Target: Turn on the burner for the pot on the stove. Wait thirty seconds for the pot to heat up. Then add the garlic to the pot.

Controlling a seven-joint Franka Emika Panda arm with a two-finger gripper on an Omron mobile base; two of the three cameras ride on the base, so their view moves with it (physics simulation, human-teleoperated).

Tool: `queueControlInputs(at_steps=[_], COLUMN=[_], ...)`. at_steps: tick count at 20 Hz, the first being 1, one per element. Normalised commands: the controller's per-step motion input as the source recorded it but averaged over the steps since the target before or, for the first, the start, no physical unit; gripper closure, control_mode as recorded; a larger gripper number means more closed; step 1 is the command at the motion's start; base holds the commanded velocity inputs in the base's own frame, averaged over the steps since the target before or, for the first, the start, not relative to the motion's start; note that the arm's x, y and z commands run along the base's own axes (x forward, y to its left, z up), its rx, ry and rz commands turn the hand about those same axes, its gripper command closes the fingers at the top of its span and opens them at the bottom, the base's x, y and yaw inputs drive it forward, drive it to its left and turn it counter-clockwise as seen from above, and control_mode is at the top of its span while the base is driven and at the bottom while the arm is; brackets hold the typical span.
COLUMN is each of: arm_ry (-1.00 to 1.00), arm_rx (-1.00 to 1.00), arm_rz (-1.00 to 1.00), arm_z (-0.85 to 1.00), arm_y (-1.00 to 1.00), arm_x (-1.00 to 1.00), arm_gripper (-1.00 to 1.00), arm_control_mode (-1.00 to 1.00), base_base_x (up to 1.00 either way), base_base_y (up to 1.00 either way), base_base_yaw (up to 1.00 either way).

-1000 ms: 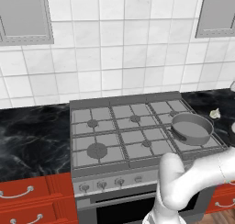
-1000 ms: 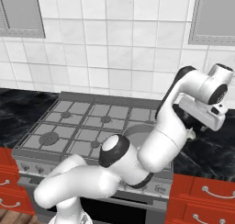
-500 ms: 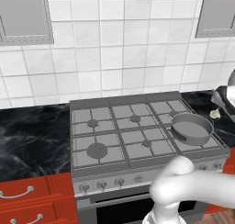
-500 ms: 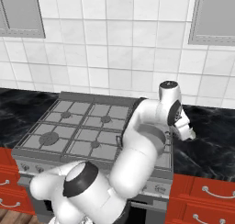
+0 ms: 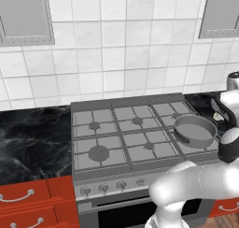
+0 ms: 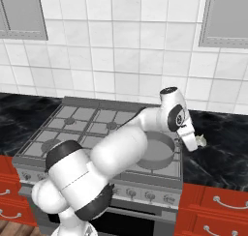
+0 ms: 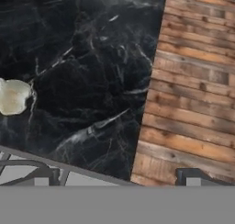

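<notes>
Garlic (image 7: 13,96) on black counter (image 7: 92,81) just right of stove (image 5: 135,133), well back from counter's front edge; lumpy, no clear long axis. Pot (image 5: 195,130) on stove's front right burner, stub handle toward stove centre. Bare counter around garlic. Arm bent over pot, gripper (image 6: 193,142) above counter by garlic, jaws spread wide, holding nothing.

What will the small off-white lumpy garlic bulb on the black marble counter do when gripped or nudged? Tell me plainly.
The small off-white lumpy garlic bulb looks rounded, so a nudge would probably roll it unevenly across the smooth black marble counter. It is tiny beside the shallow grey metal pot, so likely light. Its bumpy surface may shift between closing fingers.
</notes>
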Motion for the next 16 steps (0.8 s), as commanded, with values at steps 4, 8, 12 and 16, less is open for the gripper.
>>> queueControlInputs(at_steps=[4, 8, 12, 16], arm_ry=[0.18, 0.17, 0.10, -0.02], arm_rx=[0.14, 0.14, 0.17, 0.05], arm_rz=[-0.02, 0.00, 0.00, 0.00], arm_z=[0.64, 0.23, -0.02, -0.51], arm_y=[-0.39, -0.26, -0.24, -0.02], arm_x=[0.05, 0.12, 0.09, 0.08], arm_gripper=[-1.00, -1.00, -1.00, -1.00], arm_control_mode=[-1.00, -1.00, -1.00, -1.00], base_base_x=[0.00, 0.00, 0.00, 0.00], base_base_y=[0.00, 0.00, 0.00, 0.00], base_base_yaw=[0.00, 0.00, 0.00, 0.00])
